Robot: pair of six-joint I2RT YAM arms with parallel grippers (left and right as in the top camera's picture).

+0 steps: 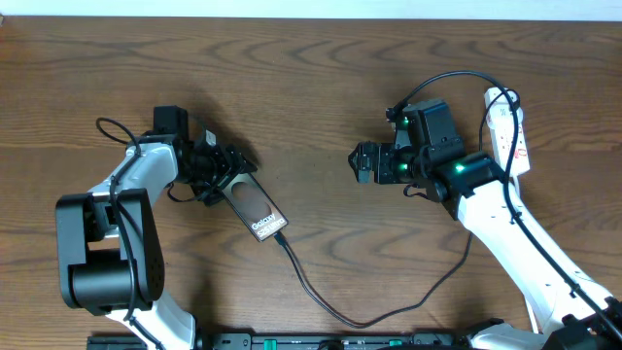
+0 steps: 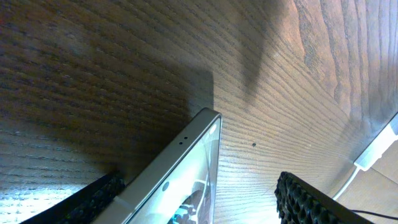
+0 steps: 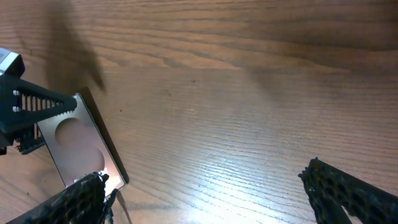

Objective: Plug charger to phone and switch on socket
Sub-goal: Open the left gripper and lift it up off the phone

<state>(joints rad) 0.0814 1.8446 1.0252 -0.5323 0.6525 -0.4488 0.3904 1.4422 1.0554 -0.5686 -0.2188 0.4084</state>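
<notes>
The phone [image 1: 256,208] lies flat on the table, left of centre, with "Galaxy" lettering at its lower end. The charger cable [image 1: 335,311] meets that lower end and loops along the front edge towards the right arm. My left gripper [image 1: 225,180] is open astride the phone's upper end [image 2: 186,168]. Its left finger is against the phone's side and its right finger is apart from it. My right gripper [image 1: 358,162] is open and empty above bare table at the centre [image 3: 199,180]. The white socket strip [image 1: 511,131] lies at the far right, behind the right arm.
The right wrist view shows the phone [image 3: 78,143] and the left gripper's fingers at the far left, with wood in between. The left wrist view shows the white strip [image 2: 380,148] and its white cord far off at the right edge. The arm bases stand along the front edge.
</notes>
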